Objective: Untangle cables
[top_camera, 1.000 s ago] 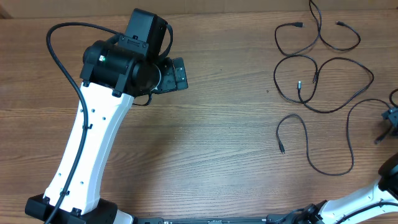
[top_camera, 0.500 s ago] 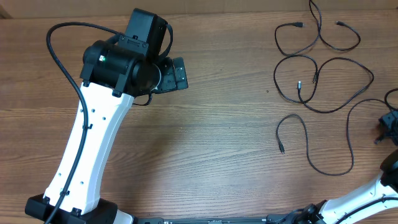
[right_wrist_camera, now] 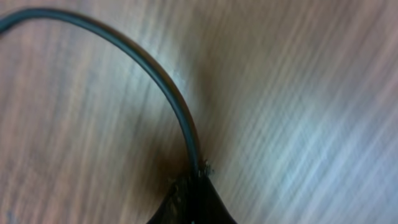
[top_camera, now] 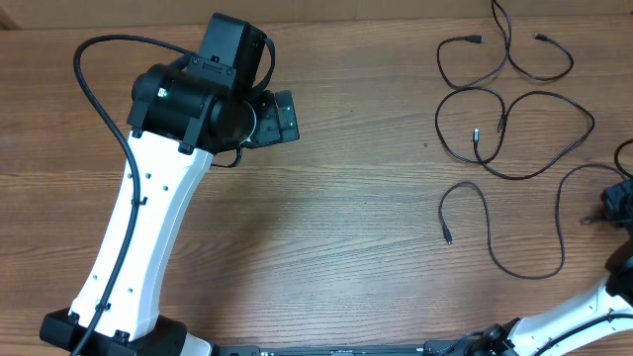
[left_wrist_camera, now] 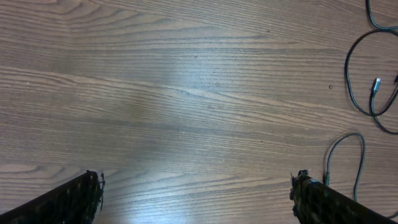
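Observation:
Several thin black cables lie as loose wavy strands at the table's right: one at the far edge (top_camera: 514,59), a looped one (top_camera: 514,133) in the middle, and a long strand (top_camera: 495,237) nearer the front. My right gripper (top_camera: 615,203) is at the right edge, shut on that long strand's end; in the right wrist view the cable (right_wrist_camera: 155,74) curves up out of the closed fingertips (right_wrist_camera: 196,177). My left gripper (left_wrist_camera: 196,190) hangs open over bare wood at the upper left (top_camera: 285,117), well away from the cables (left_wrist_camera: 357,81).
The left arm's white link (top_camera: 148,227) and its thick black cable (top_camera: 94,89) cover the table's left side. The right arm's base (top_camera: 593,316) sits at the bottom right corner. The wooden table (top_camera: 336,218) lies between the arms.
My right gripper has closed on the cable end and shifted slightly toward the front edge, pulling that strand's end with it. The left arm has not moved.

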